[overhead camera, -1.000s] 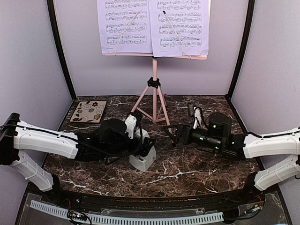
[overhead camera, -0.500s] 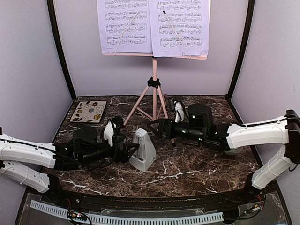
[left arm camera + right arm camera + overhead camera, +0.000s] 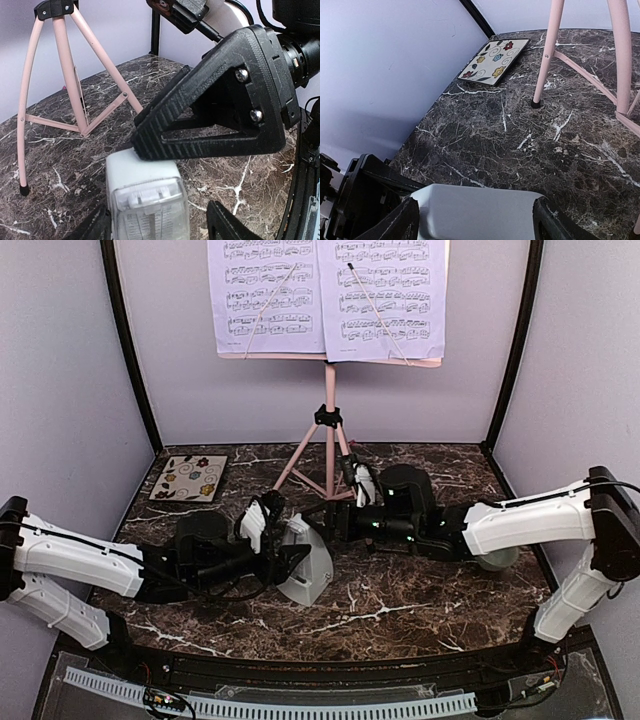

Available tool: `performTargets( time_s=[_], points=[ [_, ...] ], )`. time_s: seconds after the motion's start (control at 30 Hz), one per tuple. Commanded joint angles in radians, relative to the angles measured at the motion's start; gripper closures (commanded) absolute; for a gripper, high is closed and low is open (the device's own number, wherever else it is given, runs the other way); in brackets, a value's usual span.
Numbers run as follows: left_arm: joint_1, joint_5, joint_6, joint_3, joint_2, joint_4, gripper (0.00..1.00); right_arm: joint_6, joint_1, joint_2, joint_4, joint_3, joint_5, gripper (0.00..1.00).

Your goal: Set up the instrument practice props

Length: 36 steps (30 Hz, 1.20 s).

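Observation:
The white-grey metronome [image 3: 307, 568] stands upright on the marble table, left of centre. My left gripper [image 3: 287, 552] is open around its upper body, with a gap on the right side. My right gripper [image 3: 326, 528] is open and straddles the metronome's top from the right, with its grey face [image 3: 477, 215] filling the space between the fingers. One right finger [image 3: 220, 105] rests over the metronome's top. The pink music stand [image 3: 329, 425] stands at the back and holds two white sheet-music pages [image 3: 268, 295].
A floral tile [image 3: 188, 478] lies at the back left and also shows in the right wrist view [image 3: 495, 59]. The stand's tripod legs [image 3: 65, 75] spread just behind the metronome. A pale green bowl [image 3: 497, 559] peeks from behind my right arm.
My right gripper has moved left onto the metronome's top. My left gripper drew back from the metronome and has come forward round it again.

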Motion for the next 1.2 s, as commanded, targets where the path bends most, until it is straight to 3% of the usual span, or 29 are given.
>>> performTargets(
  time_s=[0.0,0.4,0.67,0.97,1.17],
  points=[
    [0.003,-0.039,0.029,0.03,-0.004,0.048,0.35,0.007,0.007,0.034,0.051,-0.014,-0.013,0.23],
    [0.004,-0.096,0.036,0.078,0.011,0.012,0.43,0.011,0.019,0.08,0.093,-0.078,0.009,0.28],
    [0.003,-0.084,0.021,0.077,0.011,0.012,0.55,-0.009,0.025,0.086,0.075,-0.097,0.052,0.29],
    [0.003,-0.073,-0.029,0.026,-0.006,0.004,0.36,-0.027,0.028,0.094,0.066,-0.13,0.076,0.3],
    [0.003,-0.074,-0.017,0.035,-0.001,0.015,0.47,-0.031,0.033,0.108,0.064,-0.122,0.078,0.31]
  ],
)
